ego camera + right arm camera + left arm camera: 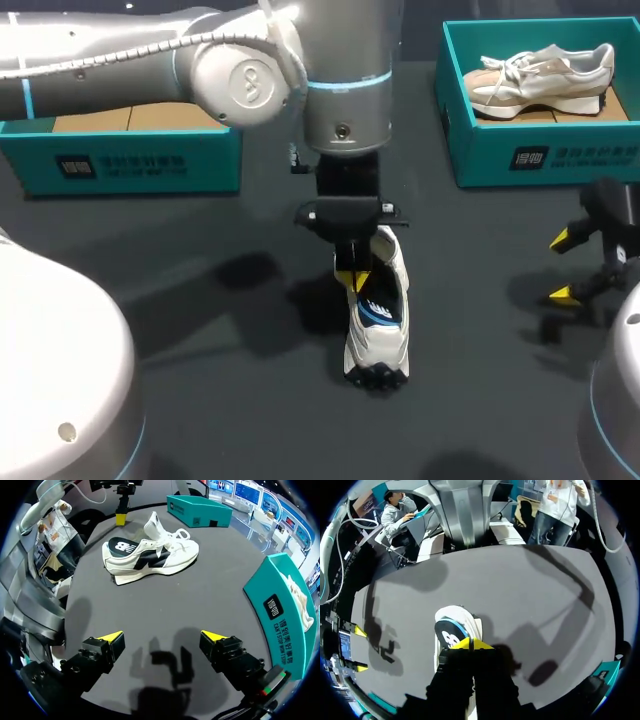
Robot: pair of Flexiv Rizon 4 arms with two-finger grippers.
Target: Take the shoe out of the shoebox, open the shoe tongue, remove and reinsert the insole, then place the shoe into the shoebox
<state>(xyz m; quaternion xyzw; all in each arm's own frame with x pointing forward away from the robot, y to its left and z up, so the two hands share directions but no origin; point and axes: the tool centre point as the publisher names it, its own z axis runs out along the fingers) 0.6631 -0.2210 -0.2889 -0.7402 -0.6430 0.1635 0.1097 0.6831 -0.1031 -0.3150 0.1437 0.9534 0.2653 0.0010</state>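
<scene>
Between your left gripper's (471, 644) yellow tips no gap shows. They are pressed together right over the heel opening of the shoe (380, 320), and you cannot tell whether a bit of collar is caught there. Your right gripper (162, 637) hangs spread wide and empty at the shoe's 3 o'clock, well apart from it.

The shoe lies on the table (200, 400) near its middle, toe toward 12 o'clock. Its tongue (151, 522) stands up and the dark insole (449, 632) shows in the opening. A teal shoebox (130, 160) sits at 10 o'clock, and a twin box (540, 155) holding a second shoe (540, 75) at 1 o'clock.

Expect the shoe to be light, its upper soft and its sole the only stiff part. It will likely tip or slide if pulled from one side. Pin it by the midsole or heel with one gripper, and take the thin, bendy insole by its heel edge with the other.
</scene>
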